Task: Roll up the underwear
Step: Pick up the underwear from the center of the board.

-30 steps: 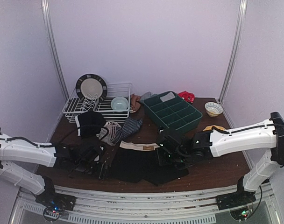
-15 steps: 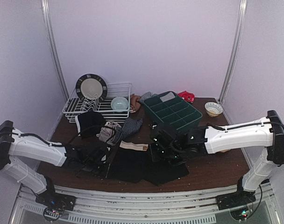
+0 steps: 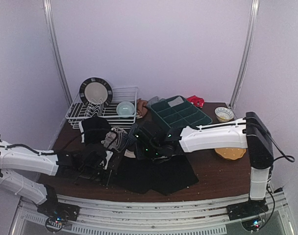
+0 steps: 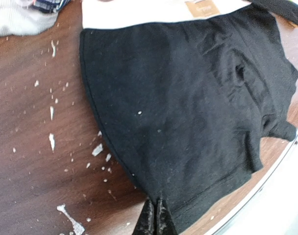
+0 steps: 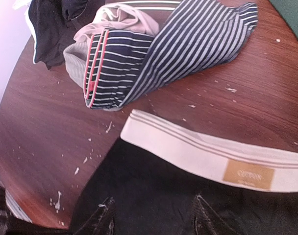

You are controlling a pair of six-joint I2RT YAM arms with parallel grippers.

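Left wrist view: black cotton underwear with a white waistband point(image 4: 188, 98) lies flat on the dark wooden bench point(image 4: 26, 161); left gripper point(image 4: 155, 221) is pinched fully together at the very hem edge; whether cloth is caught, cannot tell. Right gripper point(image 5: 151, 220) is part-open over the black cloth, holding nothing.

Risk: so shallow a bite may slip and skew the roll; navy striped underwear point(image 5: 188, 44) nearby could drag in.

Green compartment tray point(image 3: 184, 115): grey cloth item point(image 3: 175, 101) in a rear cell; white wire dish rack point(image 3: 127, 90): round plate point(image 3: 95, 91), pale green bowl point(image 3: 125, 108).
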